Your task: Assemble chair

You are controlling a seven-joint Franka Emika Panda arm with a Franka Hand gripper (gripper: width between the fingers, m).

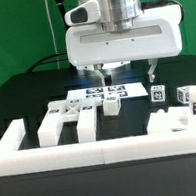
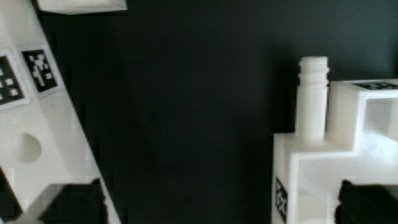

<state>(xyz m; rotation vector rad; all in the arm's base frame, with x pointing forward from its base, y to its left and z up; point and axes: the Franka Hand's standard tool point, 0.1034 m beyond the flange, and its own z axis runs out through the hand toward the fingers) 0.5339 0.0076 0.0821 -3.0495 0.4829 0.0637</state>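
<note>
Exterior view: pincer [image 1: 108,74] spread wide, holding nothing, above chair parts [image 1: 55,122] on table [image 1: 26,104].

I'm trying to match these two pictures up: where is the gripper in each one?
Exterior view: the gripper hangs open, high in the middle, above the marker board.
Wrist view: only what seem to be its two dark, blurred fingertips show at the picture's edge, flanking the black table.
Shared landmark: the black table.
</note>
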